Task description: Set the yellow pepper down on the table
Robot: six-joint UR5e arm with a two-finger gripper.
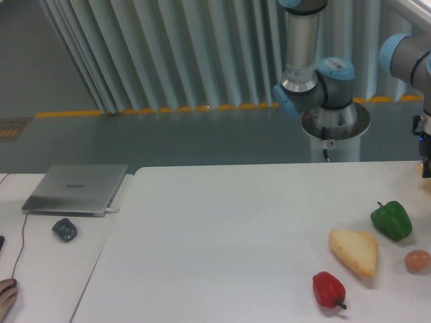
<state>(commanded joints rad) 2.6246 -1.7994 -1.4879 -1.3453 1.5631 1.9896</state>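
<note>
At the far right edge of the frame, only a sliver of the yellow pepper [427, 168] shows, a yellow-orange bit lying on the table below the dark gripper [426, 159]. The gripper is mostly cut off by the frame edge and is open. It hovers over the back right corner of the white table [222, 235]. The rest of the pepper and the fingertips are out of view.
On the right part of the table lie a green pepper [391, 220], a tan bread wedge [354, 251], a red pepper [328, 289] and a small pinkish round item [417, 260]. A grey laptop [75, 189] and a mouse [64, 229] sit on the adjoining desk at left. The arm's base [335, 121] stands behind the table.
</note>
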